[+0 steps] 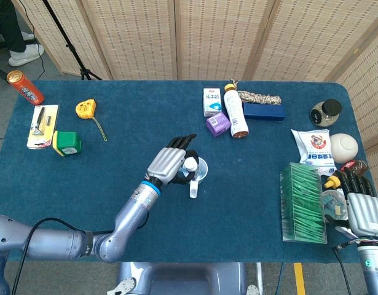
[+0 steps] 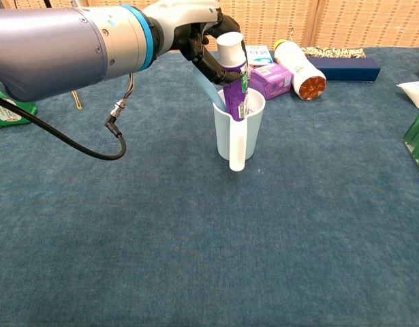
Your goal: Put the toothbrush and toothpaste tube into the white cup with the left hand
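The white cup (image 2: 239,134) stands upright mid-table, also seen from above as the cup (image 1: 200,174). A light blue toothbrush (image 2: 204,82) leans out of it to the left. My left hand (image 2: 199,42) holds the purple toothpaste tube (image 2: 235,93) by its white-capped top, cap up, with the tube's lower end down inside the cup. In the head view the left hand (image 1: 170,163) covers the cup's left side. My right hand (image 1: 362,206) is held above the table's right edge, fingers open, holding nothing.
Behind the cup lie a purple box (image 2: 272,79), a white bottle (image 2: 300,67) and a dark blue case (image 2: 345,67). A green rack (image 1: 303,203) stands beside the right hand. A tape measure (image 1: 86,109) and green box (image 1: 68,142) lie far left.
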Tool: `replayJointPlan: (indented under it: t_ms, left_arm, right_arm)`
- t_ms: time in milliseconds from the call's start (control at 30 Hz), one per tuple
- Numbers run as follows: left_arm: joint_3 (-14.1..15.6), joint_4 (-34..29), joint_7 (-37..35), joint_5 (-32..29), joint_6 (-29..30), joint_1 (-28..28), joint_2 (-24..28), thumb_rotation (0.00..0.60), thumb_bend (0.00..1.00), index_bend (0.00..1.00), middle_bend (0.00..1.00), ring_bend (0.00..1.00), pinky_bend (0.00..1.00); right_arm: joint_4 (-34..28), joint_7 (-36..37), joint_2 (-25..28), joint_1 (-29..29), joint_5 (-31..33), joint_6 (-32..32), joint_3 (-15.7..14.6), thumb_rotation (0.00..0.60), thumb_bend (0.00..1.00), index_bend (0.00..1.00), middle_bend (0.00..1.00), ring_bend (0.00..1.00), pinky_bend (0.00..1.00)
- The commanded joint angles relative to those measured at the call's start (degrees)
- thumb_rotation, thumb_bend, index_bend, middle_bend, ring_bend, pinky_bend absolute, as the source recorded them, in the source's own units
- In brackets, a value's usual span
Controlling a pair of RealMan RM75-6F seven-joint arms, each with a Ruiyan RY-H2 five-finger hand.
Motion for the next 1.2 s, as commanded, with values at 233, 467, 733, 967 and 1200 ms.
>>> replayJointPlan:
  t_ms: [233, 467, 733, 967, 1200]
  left_arm:
    - [-0.02, 0.79, 1.16, -1.96, -0.01, -0.34, -1.0, 0.6, 0.52, 0.32, 0.0, 0.0, 0.0]
    - [-0.34, 0.64, 0.91, -1.72, -0.15, -0.17, -1.17, 0.6, 0.52, 0.2, 0.0, 0.0, 0.0]
    - [-2.05, -3.17, -2.43, 0.43, -0.19, 1.76, 1.57, 0.6, 0.52, 0.09, 0.0, 0.0, 0.0]
    - [-2.07, -11.24, -3.04, 6.97, 3.37, 6.28, 10.54, 0.6, 0.5, 0.0, 0.0, 0.0, 0.0]
    - [4.65, -18.18, 3.8, 15.28, 11.33, 13.95, 22.97, 0.6, 0.21, 0.0, 0.0, 0.0, 0.0]
  right_arm:
    - [-0.14, 0.09, 0.11, 0.01, -0.03, -0.02, -0.03, 0.6, 0.0, 0.0, 0.0, 0.0, 0.0]
    - [-0.09, 0.15, 0.14, 0.06, 0.12, -0.1, 0.02, 0.6, 0.0, 0.0, 0.0, 0.0, 0.0]
    - [-0.01, 0.46, 0.3, 0.03, 0.21, -0.11, 0.06, 0.6, 0.0, 0.0, 0.0, 0.0, 0.0]
    - [-0.29, 0.08, 0.31, -0.07, -0.12, 0.26, -0.06, 0.6, 0.0, 0.0, 0.0, 0.0, 0.0]
    - [-0.63, -0.3, 0.3, -0.28, -0.54, 0.92, -0.15, 0.6, 0.0, 0.0, 0.0, 0.0, 0.0]
